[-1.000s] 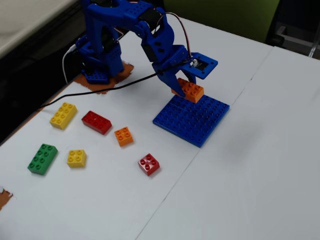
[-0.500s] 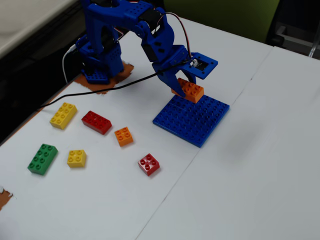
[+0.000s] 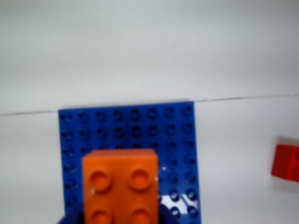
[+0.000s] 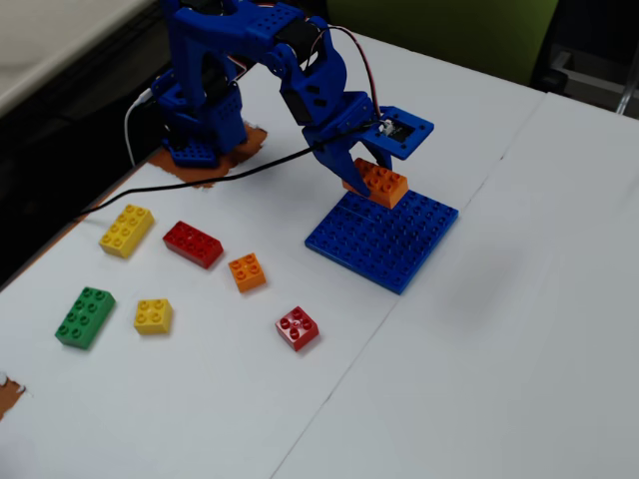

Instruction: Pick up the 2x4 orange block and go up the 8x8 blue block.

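My blue gripper (image 4: pixel 361 178) is shut on the 2x4 orange block (image 4: pixel 377 184). It holds the block low over the far left part of the 8x8 blue block (image 4: pixel 389 244), a flat studded baseplate on the white table. The orange block does not touch the plate. In the wrist view the orange block (image 3: pixel 120 182) fills the lower centre, with four of its studs showing. The blue baseplate (image 3: pixel 135 126) lies behind and beneath it. Only dark blue slivers of the gripper (image 3: pixel 119 220) show at the bottom edge beside the block.
Loose bricks lie left of the plate in the fixed view: yellow 2x4 (image 4: pixel 127 230), red 2x4 (image 4: pixel 194 243), small orange (image 4: pixel 247 271), small red (image 4: pixel 298 327), small yellow (image 4: pixel 153 315), green (image 4: pixel 85 316). A red brick (image 3: pixel 286 162) shows at the wrist view's right edge. The arm base (image 4: pixel 200 110) stands at the back left.
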